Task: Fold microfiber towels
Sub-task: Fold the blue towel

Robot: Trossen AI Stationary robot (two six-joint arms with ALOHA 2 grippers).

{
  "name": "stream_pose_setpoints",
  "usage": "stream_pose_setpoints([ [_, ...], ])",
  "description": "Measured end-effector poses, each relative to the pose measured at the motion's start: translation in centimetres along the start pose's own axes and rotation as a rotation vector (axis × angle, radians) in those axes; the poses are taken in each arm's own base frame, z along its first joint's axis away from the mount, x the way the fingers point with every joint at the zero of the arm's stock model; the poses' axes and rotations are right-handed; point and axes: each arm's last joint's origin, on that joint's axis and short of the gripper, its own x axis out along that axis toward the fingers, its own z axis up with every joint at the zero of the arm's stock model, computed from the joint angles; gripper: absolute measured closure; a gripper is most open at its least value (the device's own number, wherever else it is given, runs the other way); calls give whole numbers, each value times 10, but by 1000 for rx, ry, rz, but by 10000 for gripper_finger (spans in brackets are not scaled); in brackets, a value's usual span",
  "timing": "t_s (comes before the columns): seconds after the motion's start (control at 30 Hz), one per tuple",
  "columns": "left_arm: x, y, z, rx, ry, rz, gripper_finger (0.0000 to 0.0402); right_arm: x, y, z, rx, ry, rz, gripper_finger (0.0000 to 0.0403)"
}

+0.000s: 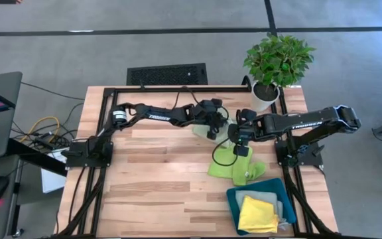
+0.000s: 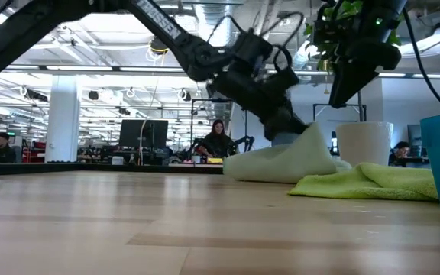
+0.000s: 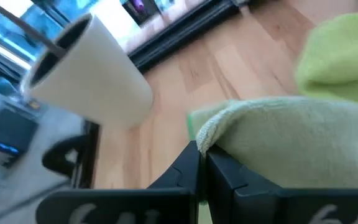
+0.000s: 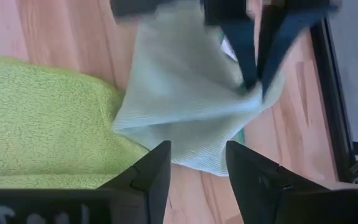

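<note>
Through the right wrist view alone, left pincer (image 4: 258,84) pinches sage towel (image 4: 185,106).

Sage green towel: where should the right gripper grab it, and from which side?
Probably the free corner of the sage green towel nearest the open right gripper, from straight above. The left gripper is shut on another corner, lifting it, and the lime green towel crowds one edge.

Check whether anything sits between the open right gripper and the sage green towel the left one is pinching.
Nothing visible does. The right gripper hangs open directly over the sage green towel, with only air between. The left gripper pinches its far corner; the lime green towel lies alongside.
</note>
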Motion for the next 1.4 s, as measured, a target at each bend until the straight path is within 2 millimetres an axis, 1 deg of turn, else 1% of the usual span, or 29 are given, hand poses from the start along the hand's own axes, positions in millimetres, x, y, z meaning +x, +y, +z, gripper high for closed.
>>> stream_pose_setpoints([
  [0.03,4,-2,-2,10,5,-3,401,0,0,0,0,0,0,226],
  [0.1,4,-5,-7,11,44,-22,401,0,0,1,-2,-5,0,226],
  [0.23,3,1,0,-12,0,9,402,0,0,1,-4,-6,0,226],
  [0.33,2,2,2,-46,-1,20,399,0,0,1,-5,-4,0,226],
  [0.43,2,2,2,-42,-2,21,388,0,0,0,-5,-2,0,226],
  [0.6,2,2,2,-62,-2,23,347,0,0,0,-5,-3,0,226],
  [0.83,2,2,2,-96,7,40,267,0,0,1,-4,-4,0,226],
  [1.0,2,2,3,-107,16,62,241,0,0,0,13,0,-1,226],
  [1.1,-1,3,10,-104,0,66,237,0,0,0,18,5,-1,226],
  [1.2,-9,6,19,-101,1,59,238,0,0,0,18,5,-3,226],
  [1.33,-24,12,24,-91,84,53,239,0,0,0,0,4,-4,226],
  [1.4,-32,18,25,-122,128,71,239,1,-2,2,9,-12,-2,226],
])
